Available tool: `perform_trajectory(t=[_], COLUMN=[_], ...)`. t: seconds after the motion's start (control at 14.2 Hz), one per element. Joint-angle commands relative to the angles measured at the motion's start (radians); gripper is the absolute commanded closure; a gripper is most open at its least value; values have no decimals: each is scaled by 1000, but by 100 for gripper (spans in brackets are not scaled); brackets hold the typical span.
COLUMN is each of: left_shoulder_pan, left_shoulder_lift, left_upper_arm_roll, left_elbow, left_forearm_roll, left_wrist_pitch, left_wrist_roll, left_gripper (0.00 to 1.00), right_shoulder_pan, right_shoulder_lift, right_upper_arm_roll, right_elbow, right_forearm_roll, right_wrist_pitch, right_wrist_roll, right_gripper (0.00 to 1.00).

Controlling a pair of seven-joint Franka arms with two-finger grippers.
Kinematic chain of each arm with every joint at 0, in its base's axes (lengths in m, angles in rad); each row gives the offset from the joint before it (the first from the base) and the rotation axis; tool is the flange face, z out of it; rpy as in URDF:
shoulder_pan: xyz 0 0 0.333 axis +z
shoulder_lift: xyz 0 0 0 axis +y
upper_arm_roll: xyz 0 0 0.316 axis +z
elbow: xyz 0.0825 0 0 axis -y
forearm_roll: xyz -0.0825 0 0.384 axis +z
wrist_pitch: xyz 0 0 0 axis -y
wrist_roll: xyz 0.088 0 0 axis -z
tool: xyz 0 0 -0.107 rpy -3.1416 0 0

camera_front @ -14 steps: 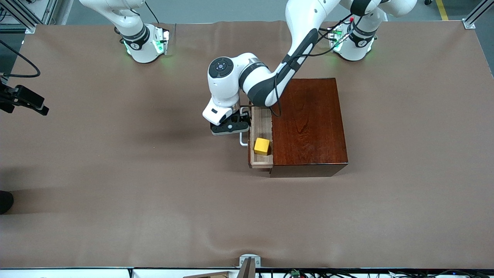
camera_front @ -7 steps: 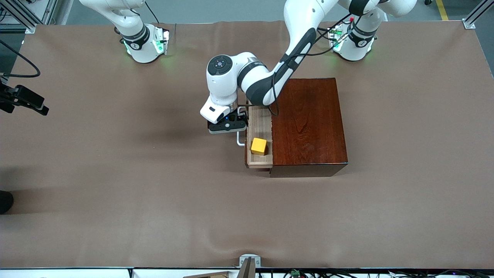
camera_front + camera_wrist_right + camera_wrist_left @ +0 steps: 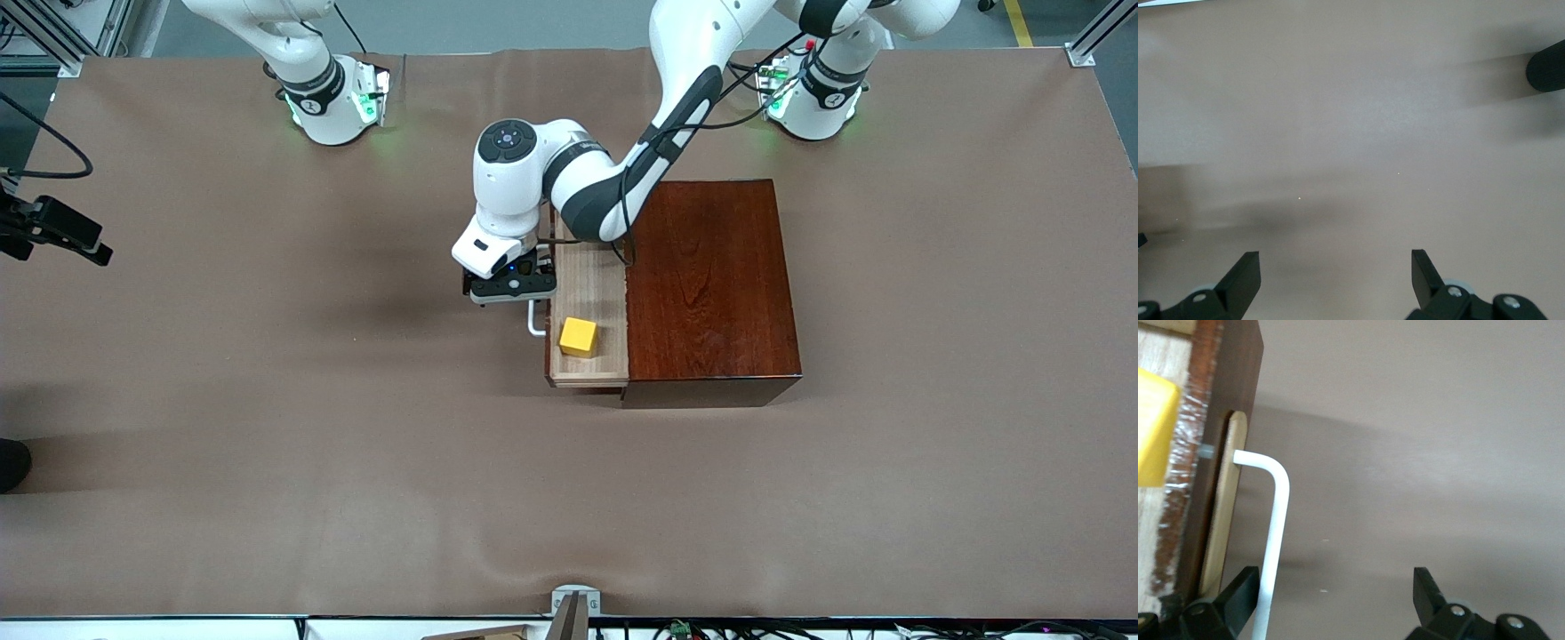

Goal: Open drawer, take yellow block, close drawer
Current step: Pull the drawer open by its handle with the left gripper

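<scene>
The small bright yellow block (image 3: 578, 337) is seen in the pulled-out pale wooden drawer (image 3: 587, 307) of the glossy reddish-brown wooden box (image 3: 711, 289), at four o'clock from the left tool (image 3: 513, 290). That tool's fingers (image 3: 1238, 593) are spread wide around the white bar handle (image 3: 536, 320). The right tool (image 3: 1336, 280) is held open over bare brown bench (image 3: 267, 400).
</scene>
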State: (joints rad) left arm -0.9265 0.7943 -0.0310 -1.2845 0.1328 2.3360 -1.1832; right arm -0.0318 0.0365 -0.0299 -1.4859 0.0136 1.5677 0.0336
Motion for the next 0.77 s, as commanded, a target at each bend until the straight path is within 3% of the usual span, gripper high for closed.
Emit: perform_trajectory(t=[0.0, 0.7], left_shoulder_pan=[-25, -25], left_shoulder_lift=[49, 14], left_upper_arm_roll=[-18, -29], left_elbow=[62, 62], left_forearm_roll=[-39, -48], left_wrist_pitch=[97, 125], left_wrist_roll=[-50, -84], left_gripper=[0, 0], right_shoulder_pan=[-20, -19], right_shoulder_lift=[-6, -6], right_upper_arm_roll=[16, 16], right_elbow=[7, 7], right_forearm_roll=[-10, -9], right_wrist_pitch=[-5, -8], right_wrist_roll=[6, 6], right_gripper=[0, 0])
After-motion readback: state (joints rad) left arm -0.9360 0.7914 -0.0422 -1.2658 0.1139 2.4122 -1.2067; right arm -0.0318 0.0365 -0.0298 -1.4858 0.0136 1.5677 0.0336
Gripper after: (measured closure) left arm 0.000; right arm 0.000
